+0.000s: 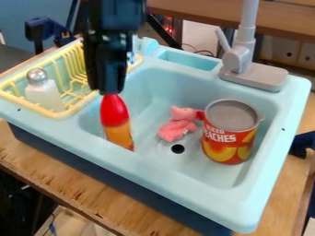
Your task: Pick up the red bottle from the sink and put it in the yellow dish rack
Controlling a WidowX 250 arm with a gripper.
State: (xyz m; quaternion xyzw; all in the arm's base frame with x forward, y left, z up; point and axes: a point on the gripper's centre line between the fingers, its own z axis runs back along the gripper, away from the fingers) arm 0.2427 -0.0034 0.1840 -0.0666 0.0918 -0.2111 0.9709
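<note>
In the sink's (175, 174) left, the gripper (111, 90) meets the red-and-orange bottle's (115, 118) top; whether it grips, I cannot tell. The bottle seems light, stiff, slippery where tapered, best held mid-body. Rightward: pink toy (178, 124), peach can (229, 133).

Fixed camera, set above the near side of sink (175, 179). Looks down aslant toward faucet (237, 60). Fairly close.

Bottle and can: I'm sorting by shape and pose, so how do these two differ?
The bottle tapers towards its top; the can is straight-sided with a flat grey top. The bottle's top meets the gripper; the can stands apart from it in the sink. Both show red and orange.
</note>
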